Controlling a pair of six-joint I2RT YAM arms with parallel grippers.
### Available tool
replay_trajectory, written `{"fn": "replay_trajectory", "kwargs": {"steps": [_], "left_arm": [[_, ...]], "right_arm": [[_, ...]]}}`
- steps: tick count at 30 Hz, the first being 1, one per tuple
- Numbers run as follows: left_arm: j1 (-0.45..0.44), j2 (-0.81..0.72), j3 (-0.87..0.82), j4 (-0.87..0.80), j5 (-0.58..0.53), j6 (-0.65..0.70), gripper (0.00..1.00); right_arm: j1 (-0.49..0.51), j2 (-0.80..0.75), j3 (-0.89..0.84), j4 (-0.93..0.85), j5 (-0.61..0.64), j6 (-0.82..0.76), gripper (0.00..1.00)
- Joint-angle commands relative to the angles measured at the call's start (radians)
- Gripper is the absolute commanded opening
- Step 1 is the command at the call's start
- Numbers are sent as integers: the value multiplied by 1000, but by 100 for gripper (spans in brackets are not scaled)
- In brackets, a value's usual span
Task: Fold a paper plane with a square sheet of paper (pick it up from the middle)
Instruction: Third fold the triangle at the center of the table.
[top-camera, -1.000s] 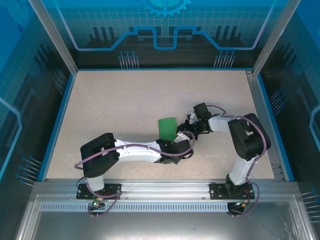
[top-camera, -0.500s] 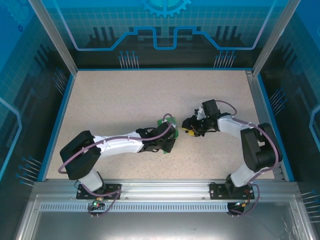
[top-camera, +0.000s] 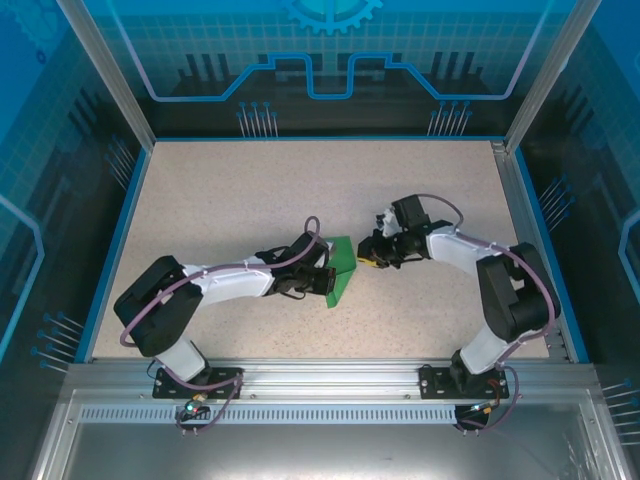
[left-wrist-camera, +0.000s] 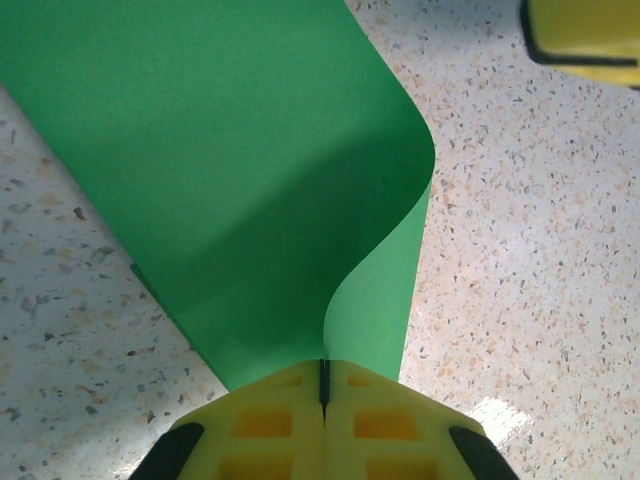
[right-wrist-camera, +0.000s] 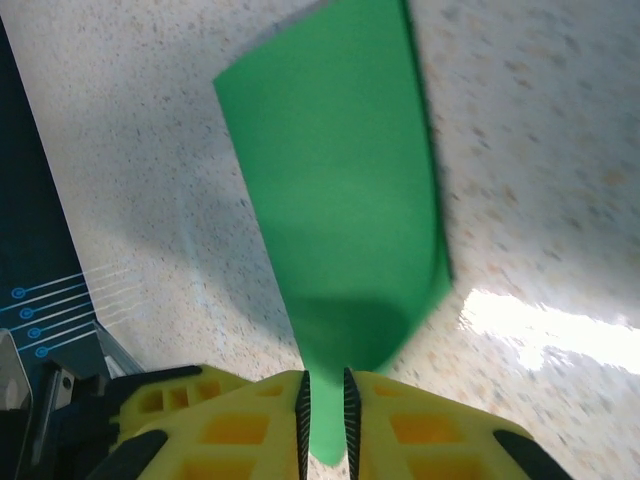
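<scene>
One speckled bench (top-camera: 220, 180) carries the green square sheet of paper (top-camera: 340, 270), curled, at mid-frame. The left fingers (left-wrist-camera: 275, 420) are clenched on its edge. The right fingers (right-wrist-camera: 400, 425) straddle a blurred corner, narrowly parted; I cannot tell whether they pinch it.

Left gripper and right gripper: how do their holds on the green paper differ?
The left gripper has fingers pressed shut on the square sheet of paper; the right gripper shows a narrow gap with paper in it, grip unclear. The left gripper reaches the sheet from the left, the right gripper from the right. Both have yellow fingers.
</scene>
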Motion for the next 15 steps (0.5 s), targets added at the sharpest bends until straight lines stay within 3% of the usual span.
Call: {"fn": "replay_trajectory", "kwargs": {"steps": [1,11,15], "left_arm": [[8,-2,3,-1,36,-7,1],[14,20,28,-29,28,2,2],[20,31,50,-69,23,21,2]], "right_arm": [[27,72,82,-53,28,-63,18],[45,309,259,-92,-8,-156,16],[61,341,286,-153,100,-188,16]]}}
